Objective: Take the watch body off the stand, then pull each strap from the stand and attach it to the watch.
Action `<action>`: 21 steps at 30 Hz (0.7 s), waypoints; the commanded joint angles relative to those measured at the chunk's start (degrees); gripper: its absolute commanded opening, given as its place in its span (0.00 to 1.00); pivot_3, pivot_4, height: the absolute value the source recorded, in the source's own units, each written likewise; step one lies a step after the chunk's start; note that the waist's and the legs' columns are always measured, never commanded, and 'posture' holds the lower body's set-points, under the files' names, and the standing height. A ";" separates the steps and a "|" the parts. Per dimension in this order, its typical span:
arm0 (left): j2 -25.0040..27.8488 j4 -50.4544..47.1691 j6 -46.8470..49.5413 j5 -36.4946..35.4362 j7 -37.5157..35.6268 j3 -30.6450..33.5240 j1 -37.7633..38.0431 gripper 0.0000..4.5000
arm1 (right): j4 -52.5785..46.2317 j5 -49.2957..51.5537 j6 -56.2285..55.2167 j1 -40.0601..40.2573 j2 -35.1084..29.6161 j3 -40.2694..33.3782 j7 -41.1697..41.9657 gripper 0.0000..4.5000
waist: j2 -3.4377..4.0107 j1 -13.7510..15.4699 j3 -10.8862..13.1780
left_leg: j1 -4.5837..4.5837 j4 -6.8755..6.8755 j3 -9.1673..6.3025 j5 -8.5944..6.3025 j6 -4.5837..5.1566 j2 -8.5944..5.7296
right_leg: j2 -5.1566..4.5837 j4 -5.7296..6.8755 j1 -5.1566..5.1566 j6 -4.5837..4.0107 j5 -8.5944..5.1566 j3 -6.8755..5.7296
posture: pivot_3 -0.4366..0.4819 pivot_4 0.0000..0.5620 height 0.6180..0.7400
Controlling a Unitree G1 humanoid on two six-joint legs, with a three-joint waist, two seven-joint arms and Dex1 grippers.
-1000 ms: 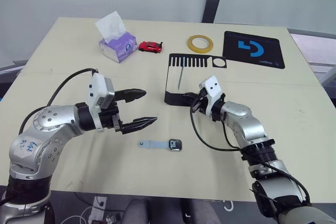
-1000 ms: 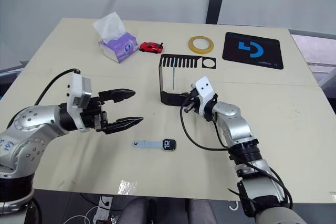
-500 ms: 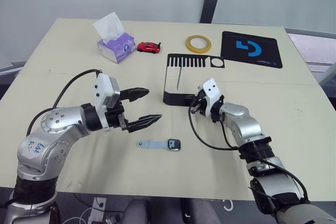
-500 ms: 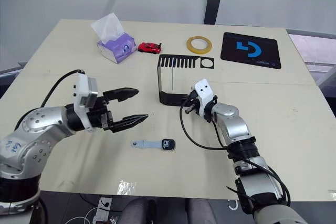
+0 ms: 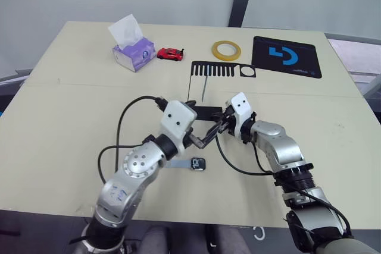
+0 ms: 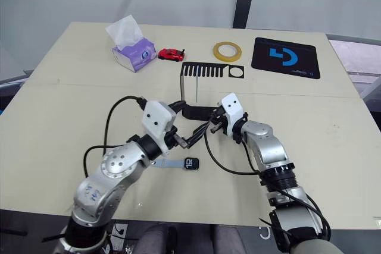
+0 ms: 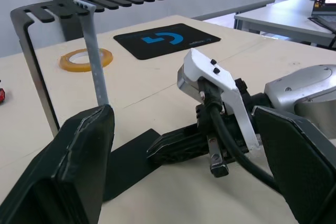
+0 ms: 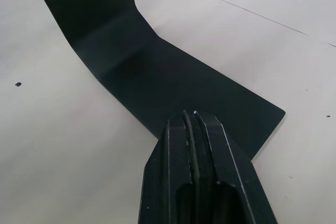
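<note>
While the right arm keeps its post at the stand, the left arm has changed position, as listed below.

Change: the left end effector (image 5: 205,137), well to the robot's left of the stand (image 5: 196,111) half a second ago, now reaches in at the stand's foot, close to the right end effector (image 8: 193,129).
Meaning for the task: this reads as the approach to the second strap (judgement only); the first strap (image 5: 174,163) already appears joined to the watch body (image 5: 198,163).
Watch body location: flat on the desk (image 5: 71,105), off the stand, near its foot and on the robot's side of it, with its strap pointing to the robot's left.
Hanging strap (image 7: 96,56): one pale band hangs from a slot in the comb-like top plate, behind the left end effector's pads.
Left arm pose: elbow bent, forearm angled inward across the desk, wrist pointing at the stand's foot.
Left end effector state: spread wide, gripping nothing; both pads (image 7: 79,156) frame the stand in the left wrist view.
Right arm pose: forearm low over the desk, wrist aimed at the foot plate.
Right end effector state: fingers pressed together, tips resting on the flat foot, apparently steadying the stand.
</note>
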 commanded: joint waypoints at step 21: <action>-16.58 15.56 -7.26 12.56 10.53 1.54 -5.85 1.00 | 1.49 -1.90 2.64 1.31 0.46 2.28 -0.08 0.01 | -0.04 0.10 -0.02 | 0.01 0.03 0.05 -0.01 0.07 -0.01 | -0.01 0.00 0.00 0.00 0.00 -0.06 | 0.48 0.27 0.98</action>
